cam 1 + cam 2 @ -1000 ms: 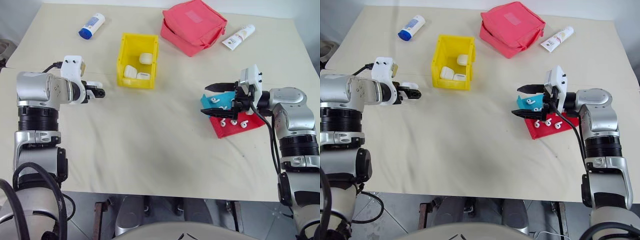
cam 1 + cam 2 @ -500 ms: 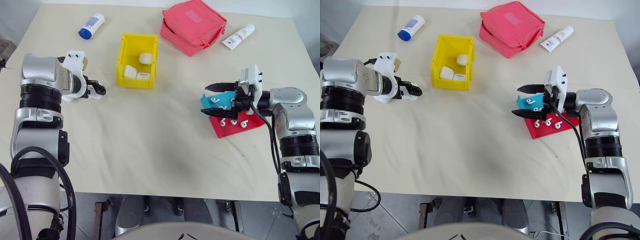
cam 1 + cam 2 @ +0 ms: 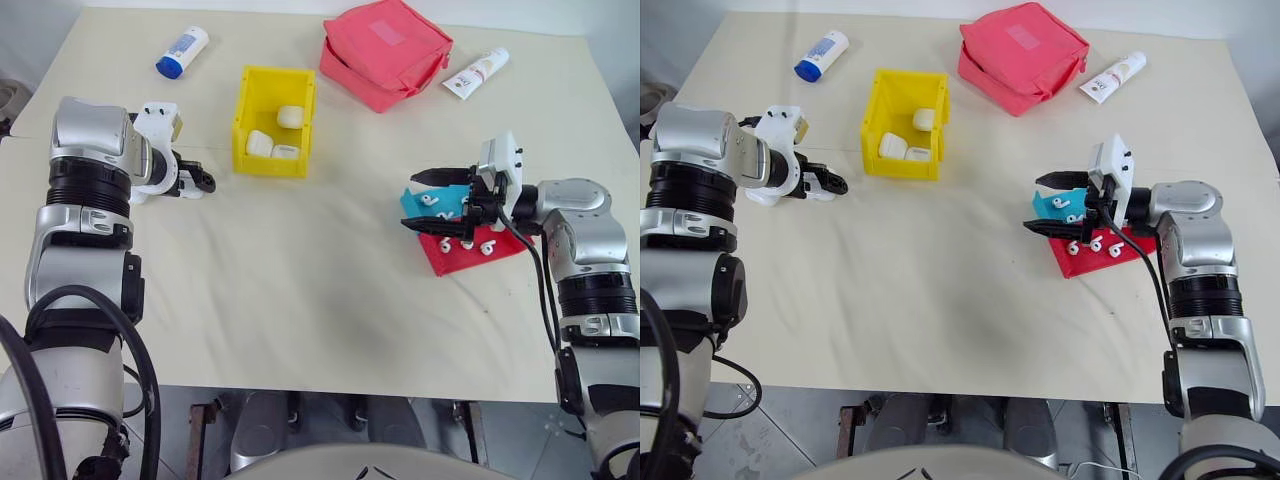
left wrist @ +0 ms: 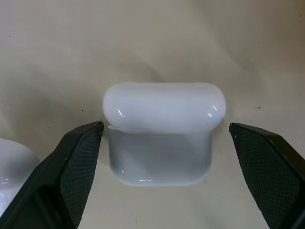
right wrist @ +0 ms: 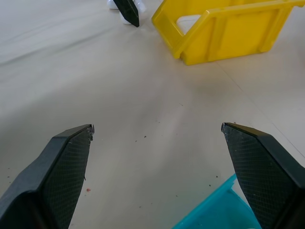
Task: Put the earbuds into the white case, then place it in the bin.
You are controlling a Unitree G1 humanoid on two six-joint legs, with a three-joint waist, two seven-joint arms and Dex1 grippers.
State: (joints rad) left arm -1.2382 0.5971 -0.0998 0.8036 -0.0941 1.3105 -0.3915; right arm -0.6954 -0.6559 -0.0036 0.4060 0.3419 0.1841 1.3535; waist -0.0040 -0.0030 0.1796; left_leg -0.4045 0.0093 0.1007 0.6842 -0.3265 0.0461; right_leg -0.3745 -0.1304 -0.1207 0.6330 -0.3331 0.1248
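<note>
The bench [image 3: 300, 290], covered in a cream cloth, is seen across most of the head views. One red fabric pouch [image 3: 385, 52] is noted at the upper centre-right. One yellow bin [image 3: 273, 120] stands in the upper centre-left; three white cases are counted inside it [image 3: 272, 143], two near the front wall and one further back.

Two shallow trays are recorded at the right of the frame: a red tray [image 3: 470, 255] and a teal tray [image 3: 425, 205] overlapping its upper left end. Both are partly covered by the right claw [image 3: 432, 201], whose fingers stand wide apart, clamped on nothing, hovering over the trays and pointing toward the left of the frame.

One white bottle with a blue cap [image 3: 182, 52] lies at the upper left, and one white tube [image 3: 476, 73] lies at the upper right beside the pouch.

The left claw [image 4: 164, 138] is at the left of the frame, just left of the bin, its fingers spread apart. In the left wrist view one closed white case [image 4: 163, 131] is seen resting on the bench between the two fingers [image 4: 76, 167], touched by neither. Part of a second white rounded object is cut off at that view's edge and cannot be identified.

About six earbuds [image 3: 465, 243] are counted on the trays; the exact number cannot be settled, since some are hidden beneath the right claw.
</note>
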